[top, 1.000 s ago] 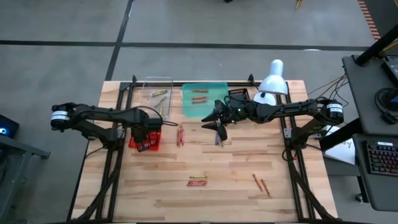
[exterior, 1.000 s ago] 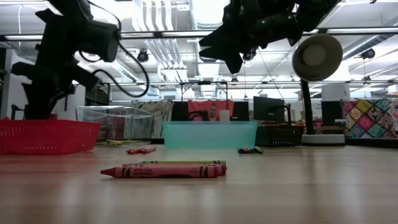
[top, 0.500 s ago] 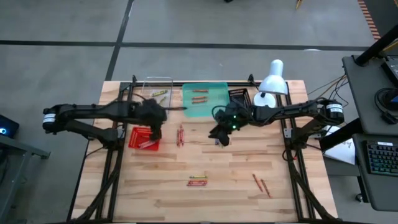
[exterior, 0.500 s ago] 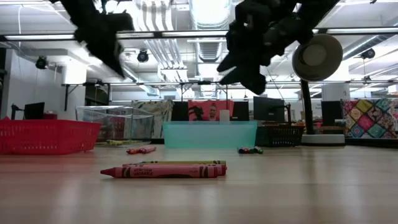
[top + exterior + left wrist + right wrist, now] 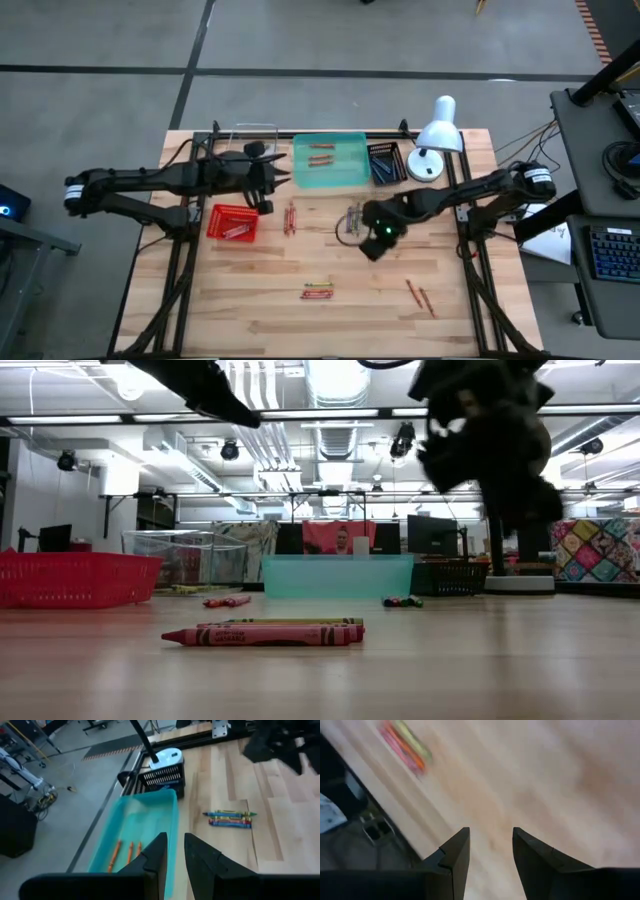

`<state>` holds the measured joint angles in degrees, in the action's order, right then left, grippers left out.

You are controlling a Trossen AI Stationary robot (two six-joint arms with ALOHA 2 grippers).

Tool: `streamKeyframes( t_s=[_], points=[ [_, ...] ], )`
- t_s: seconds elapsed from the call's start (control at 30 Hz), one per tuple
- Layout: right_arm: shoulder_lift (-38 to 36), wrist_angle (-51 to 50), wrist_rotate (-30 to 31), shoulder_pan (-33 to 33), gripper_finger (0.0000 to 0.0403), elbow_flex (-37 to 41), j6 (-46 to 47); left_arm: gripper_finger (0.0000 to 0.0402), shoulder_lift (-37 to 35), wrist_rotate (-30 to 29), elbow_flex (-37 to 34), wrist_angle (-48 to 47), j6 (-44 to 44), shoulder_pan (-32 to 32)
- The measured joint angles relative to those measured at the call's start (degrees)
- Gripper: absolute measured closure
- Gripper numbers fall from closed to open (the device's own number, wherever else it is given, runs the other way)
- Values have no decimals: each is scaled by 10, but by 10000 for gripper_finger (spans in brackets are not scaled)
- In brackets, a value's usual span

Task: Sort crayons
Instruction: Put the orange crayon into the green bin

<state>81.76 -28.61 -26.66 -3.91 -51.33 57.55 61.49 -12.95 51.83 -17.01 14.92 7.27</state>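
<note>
Now between picks, sorting half done. Left gripper near teal tray, fingers close together, nothing held. Right gripper over mid table, fingers apart, nothing held. Next: drop onto loose crayons, squeeze across thin sides. Crayons lie flat, most long way front-back. More crayons already in tray.

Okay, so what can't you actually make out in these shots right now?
- Right wrist view: the crayons are motion-blurred; number unclear.
- High view: the black basket holds sticks too small to tell colours.
- Low view: the red mesh basket wall hides its contents.
- Left wrist view: the left gripper hides the teal tray near end.
</note>
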Motion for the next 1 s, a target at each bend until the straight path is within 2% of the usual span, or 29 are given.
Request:
streamKeyframes(
  t_s=[0.17,0.4,0.57,1.0],
  points=[
    [0,-87,-56,-60,266,0,104,353,17,0,0,15,7,0],
    [0,-205,-61,-141,266,0,178,353,41,0,0,35,7,1],
    [1,-222,-1,-197,266,0,216,353,58,0,0,46,7,1],
    [1,-214,93,-316,266,20,305,353,78,0,0,63,5,0]
  ],
)
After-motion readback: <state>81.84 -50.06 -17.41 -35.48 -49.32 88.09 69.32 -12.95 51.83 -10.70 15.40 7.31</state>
